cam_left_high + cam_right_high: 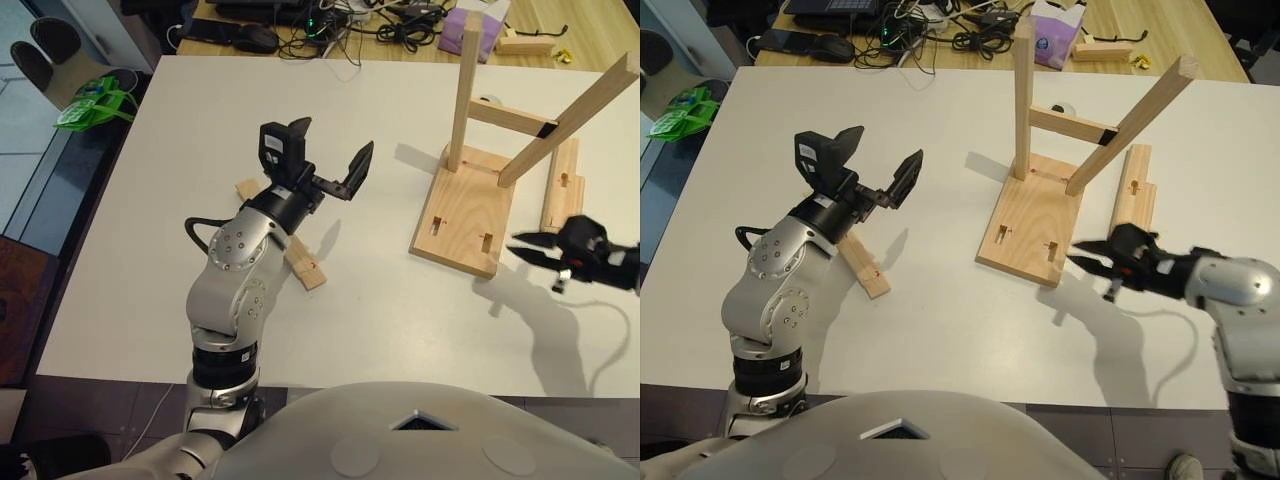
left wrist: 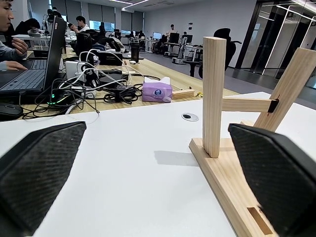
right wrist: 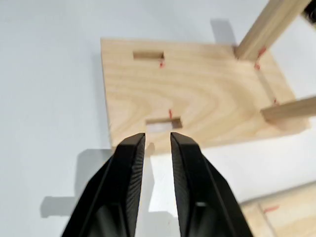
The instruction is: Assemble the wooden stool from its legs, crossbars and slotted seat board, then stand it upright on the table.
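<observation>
My left tool (image 1: 335, 140) is spread wide; my right tool (image 1: 527, 246) is barely parted and empty. I'd open it wider before gripping the spare leg (image 1: 565, 185) beside the seat board (image 1: 470, 212).

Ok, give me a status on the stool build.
Done: two legs stand in the seat board, joined by a crossbar. In hand: nothing. The left gripper is open, raised near a loose piece, and the right gripper hangs empty at the board's near edge. Left: two slots are empty, more loose wood lies beside the board, and the stool is upside down.
</observation>
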Tool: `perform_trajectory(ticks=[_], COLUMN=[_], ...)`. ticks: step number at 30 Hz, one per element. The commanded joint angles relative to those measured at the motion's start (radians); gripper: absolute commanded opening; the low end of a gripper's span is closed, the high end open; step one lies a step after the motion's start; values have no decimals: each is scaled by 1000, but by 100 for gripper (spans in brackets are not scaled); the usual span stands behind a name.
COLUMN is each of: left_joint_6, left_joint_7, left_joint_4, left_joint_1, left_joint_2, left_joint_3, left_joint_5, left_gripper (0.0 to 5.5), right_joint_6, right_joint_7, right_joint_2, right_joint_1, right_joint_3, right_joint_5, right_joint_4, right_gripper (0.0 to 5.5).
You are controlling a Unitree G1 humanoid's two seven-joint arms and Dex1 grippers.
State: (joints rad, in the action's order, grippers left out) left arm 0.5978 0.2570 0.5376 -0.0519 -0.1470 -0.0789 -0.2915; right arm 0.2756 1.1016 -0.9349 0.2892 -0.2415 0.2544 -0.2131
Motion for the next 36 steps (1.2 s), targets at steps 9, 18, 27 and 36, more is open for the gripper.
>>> perform_trajectory(ticks=[9,18,27,36], left_joint_6=[-78,-65,-61,-61], left_joint_7=[-62,-71,-61,-56], left_joint_4=[-25,-26,-31,-30], left_joint_1=[32,21,13,6], left_joint_2=[2,0,4,2], left_joint_3=[31,40,27,27], left_joint_5=[38,29,24,19], left_gripper=[540,540,540,540], right_joint_6=[-295,61,450,640], right_joint_7=[-261,-462,-770,-974], right_joint_2=[202,337,462,532], right_joint_1=[-9,-146,-280,-312], right_joint_3=[22,69,-40,-108], right_joint_5=[-135,-21,117,133], right_joint_4=[729,706,627,606], right_gripper=[285,285,285,229])
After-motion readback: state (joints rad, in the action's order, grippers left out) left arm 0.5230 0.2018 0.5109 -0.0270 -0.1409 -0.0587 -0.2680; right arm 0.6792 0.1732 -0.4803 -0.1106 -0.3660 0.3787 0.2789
